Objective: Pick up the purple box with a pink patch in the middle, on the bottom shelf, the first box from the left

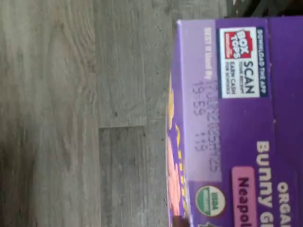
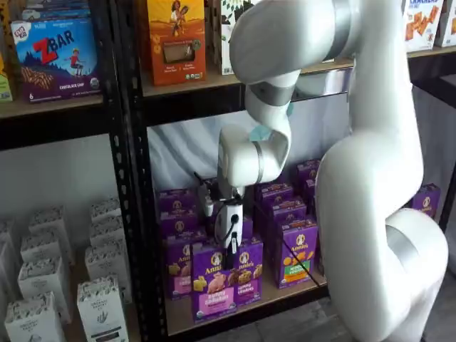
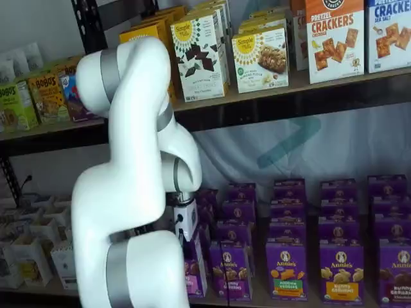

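While the fingers themselves are being hidden behind the white gripper body (image 2: 231, 226) in both shelf views, they are being kept fully closed, and the purple box (image 2: 213, 282) is apparently being held by its top; the contact itself cannot be seen. That box is being shown upright at the front left of the bottom shelf (image 2: 285, 298), its pink band across the lower front, directly under the gripper. In the wrist view the same box (image 1: 236, 123) is being seen close up from above, its top panel with a Box Tops mark and a stamped date turned sideways, with grey wood-grain flooring (image 1: 71, 118) beside it. More purple boxes (image 2: 299, 249) are being displayed in rows behind and beside it. The white arm (image 2: 370, 178) is being bent down from above in front of the shelves. On the shelf above, an orange box (image 2: 174, 39) and cracker boxes (image 3: 334, 38) are being displayed, and white cartons (image 2: 100, 306) are being stacked in the neighbouring bay.
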Robot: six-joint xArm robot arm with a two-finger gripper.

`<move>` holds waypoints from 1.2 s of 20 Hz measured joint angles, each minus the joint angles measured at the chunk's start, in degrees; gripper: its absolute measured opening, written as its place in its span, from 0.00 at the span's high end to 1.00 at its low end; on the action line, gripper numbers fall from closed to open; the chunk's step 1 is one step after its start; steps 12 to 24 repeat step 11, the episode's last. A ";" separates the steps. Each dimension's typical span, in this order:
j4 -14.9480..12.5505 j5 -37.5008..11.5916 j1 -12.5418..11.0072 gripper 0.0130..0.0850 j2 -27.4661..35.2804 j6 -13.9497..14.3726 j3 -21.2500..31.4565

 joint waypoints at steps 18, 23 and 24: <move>-0.30 3.60 -1.91 0.78 -6.02 -1.37 3.54; -0.30 3.60 -1.91 0.78 -6.02 -1.37 3.54; -0.30 3.60 -1.91 0.78 -6.02 -1.37 3.54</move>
